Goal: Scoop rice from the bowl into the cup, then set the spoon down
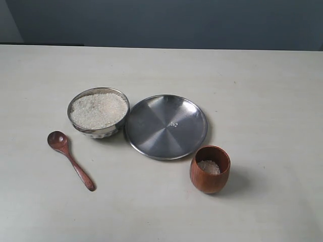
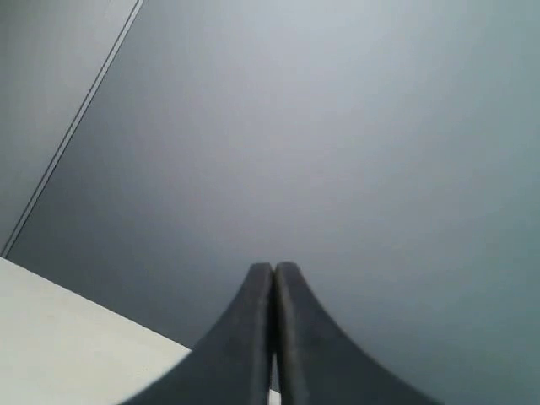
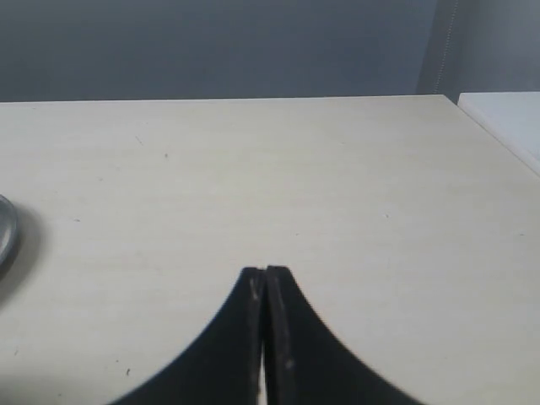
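Note:
In the exterior view the steel bowl (image 1: 99, 131) holds a heap of white rice (image 1: 98, 109). The wooden spoon (image 1: 70, 159) lies flat on the table in front and to the left of the bowl, head toward the bowl. The wooden cup (image 1: 209, 176) stands at the front right with a little rice (image 1: 208, 167) inside. Neither arm shows in the exterior view. My left gripper (image 2: 274, 268) is shut with nothing in it and faces the grey wall. My right gripper (image 3: 265, 272) is shut and empty above bare table.
A flat steel plate (image 1: 166, 126) lies between the bowl and the cup, touching the bowl's side; its rim (image 3: 5, 236) shows at the edge of the right wrist view. The table's far edge (image 3: 253, 99) meets a grey wall.

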Controlling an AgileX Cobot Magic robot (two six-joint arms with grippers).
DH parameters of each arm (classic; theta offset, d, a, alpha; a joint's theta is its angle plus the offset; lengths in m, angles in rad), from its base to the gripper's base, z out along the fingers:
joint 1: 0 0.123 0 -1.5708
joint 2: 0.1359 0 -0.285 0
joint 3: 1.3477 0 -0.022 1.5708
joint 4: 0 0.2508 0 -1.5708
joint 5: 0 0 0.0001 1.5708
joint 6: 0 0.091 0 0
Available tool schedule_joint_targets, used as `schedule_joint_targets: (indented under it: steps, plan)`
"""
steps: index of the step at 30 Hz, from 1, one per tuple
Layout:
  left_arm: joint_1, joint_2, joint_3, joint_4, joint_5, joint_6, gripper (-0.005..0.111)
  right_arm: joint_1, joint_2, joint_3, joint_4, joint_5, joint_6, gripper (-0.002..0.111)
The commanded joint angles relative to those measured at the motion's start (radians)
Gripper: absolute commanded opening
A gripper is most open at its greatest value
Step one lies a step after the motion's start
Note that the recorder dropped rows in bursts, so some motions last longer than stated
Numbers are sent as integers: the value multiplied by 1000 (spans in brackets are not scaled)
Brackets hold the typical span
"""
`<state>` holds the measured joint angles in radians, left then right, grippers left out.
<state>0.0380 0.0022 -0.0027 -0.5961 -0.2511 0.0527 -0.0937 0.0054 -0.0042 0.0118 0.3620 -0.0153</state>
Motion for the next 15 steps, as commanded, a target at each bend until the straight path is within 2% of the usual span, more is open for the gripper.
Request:
schedule_joint_targets:
  steps: [1,5,9,12,15]
  plan:
    - [2,-2,3,-8,-4,-31,0,-6,-5,4,1,-3,-7,0]
    - [2,-2,-19,-2,63,-103,0,-6,-5,4,1,-3,-7,0]
    - [2,-2,-147,58,392,-101,0,-6,-5,4,1,-3,-7,0]
    - [2,10,-233,54,547,-101,0,-6,-5,4,1,-3,-7,0]
    - [2,83,-308,33,636,-101,0,-6,-5,4,1,-3,-7,0]
